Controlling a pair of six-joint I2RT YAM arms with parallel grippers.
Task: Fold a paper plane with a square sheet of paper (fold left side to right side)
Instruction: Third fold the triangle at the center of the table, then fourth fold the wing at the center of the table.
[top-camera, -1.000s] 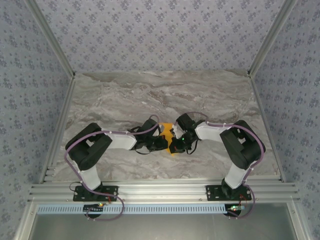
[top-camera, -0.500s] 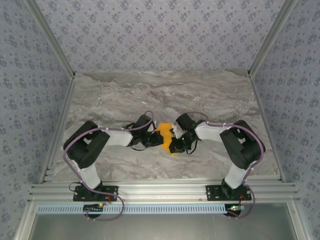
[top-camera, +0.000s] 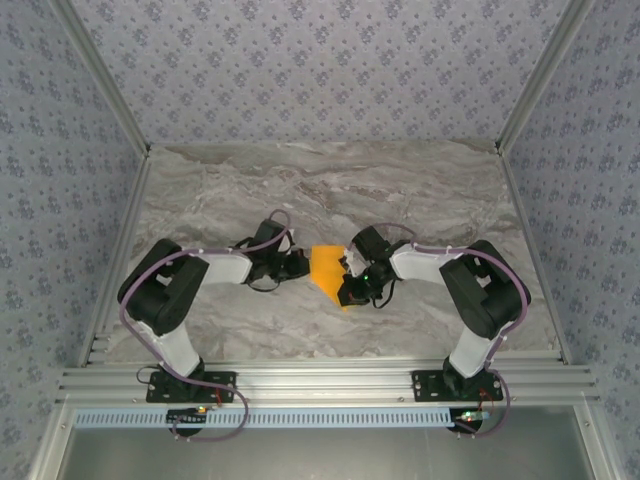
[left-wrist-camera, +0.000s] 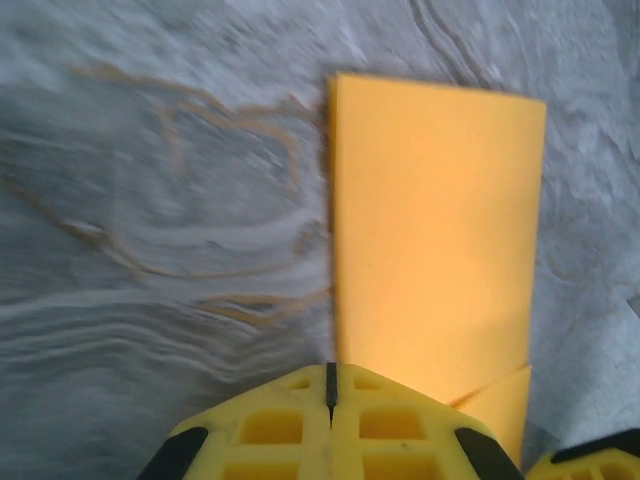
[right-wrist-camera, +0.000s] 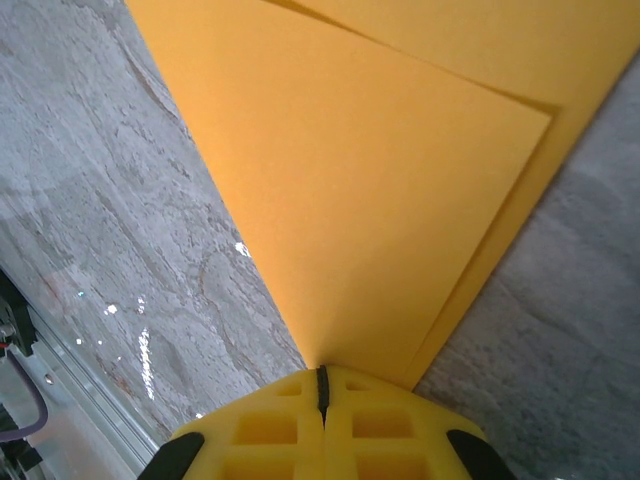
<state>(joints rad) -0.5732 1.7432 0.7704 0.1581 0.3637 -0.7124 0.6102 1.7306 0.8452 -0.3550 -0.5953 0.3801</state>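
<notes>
Across the marble (top-camera: 420, 190) we backed our closed, empty left gripper (top-camera: 298, 266) off the folded paper (top-camera: 326, 268); the closed right gripper (top-camera: 347, 290) pinned its corner.

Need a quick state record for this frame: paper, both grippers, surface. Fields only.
paper: orange paper sheet, folded, lying flat mid-table between the two arms
layers: top layer's corner stops short of the layer below; edges not aligned
left gripper: shut, by the sheet's left edge; contact unclear
right gripper: shut, tips at the sheet's right side; pinching or pressing, cannot tell
surface: marble table
plane: no dart shape yet
</notes>
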